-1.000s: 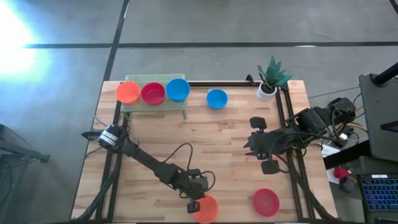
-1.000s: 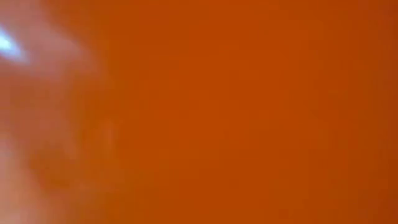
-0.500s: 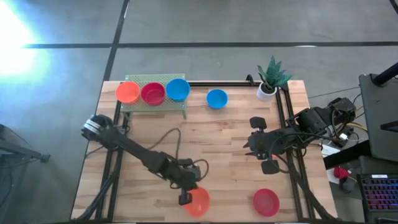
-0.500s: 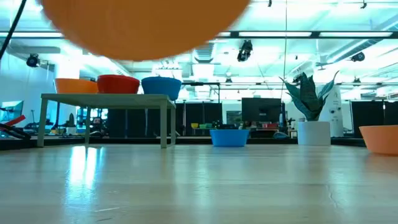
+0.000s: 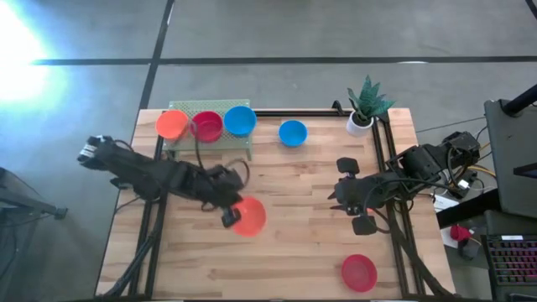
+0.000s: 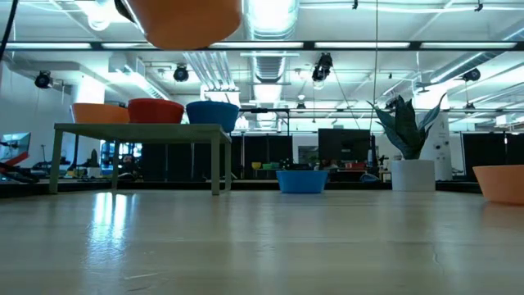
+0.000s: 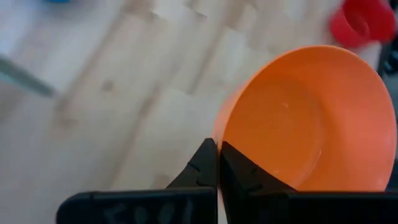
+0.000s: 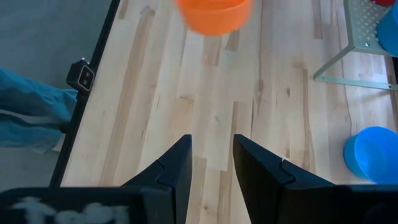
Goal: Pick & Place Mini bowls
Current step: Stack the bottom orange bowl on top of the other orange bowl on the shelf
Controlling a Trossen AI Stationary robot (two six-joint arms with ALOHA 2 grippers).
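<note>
Carrying the small round orange plastic bowl point(image 5: 248, 216) up and away from the near edge of the wooden surface point(image 5: 310, 176), your left claw point(image 5: 227, 217) has swung it toward the green slatted rack point(image 5: 210, 141), pinching the rim tightly. That puts you mid-transfer, probably heading for the rack already holding three bowls. Your right claw point(image 8: 211, 155) waits with its fingers apart by the right side. You have no readable brand or writing; faint marks on the claw housings look too smeared.

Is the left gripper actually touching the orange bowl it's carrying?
Touching. Left wrist view: the left gripper is shut on the orange bowl's rim, one finger on each side of the wall.
</note>
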